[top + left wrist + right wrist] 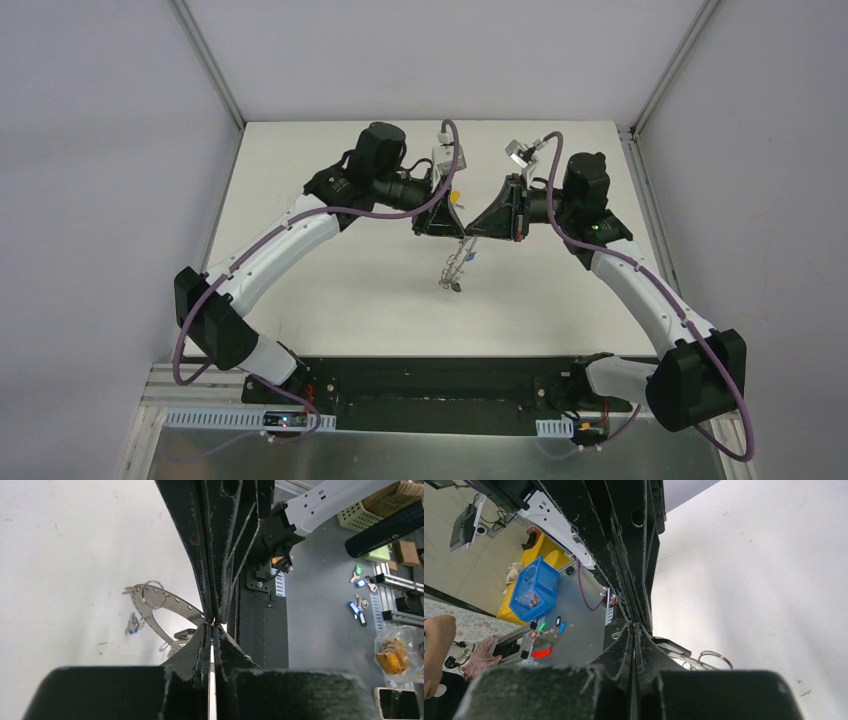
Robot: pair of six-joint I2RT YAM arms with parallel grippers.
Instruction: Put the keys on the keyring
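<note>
Grey flat metal keyring hangs over the white counter centre, left hand and right hand both pinched shut tip-to-tip at its rim. Anchor one side rigid; don't twist it.

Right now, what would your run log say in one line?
left hand shut | right hand shut | tip to tip above table | keyring hanging from their pinch

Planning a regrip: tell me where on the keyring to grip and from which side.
Take the keyring on a bare stretch of its flat band, clear of the wire loops and the blue key. Come from outside the rim, one finger on each face: the band is thin and wide, so that probably holds steadiest.
</note>
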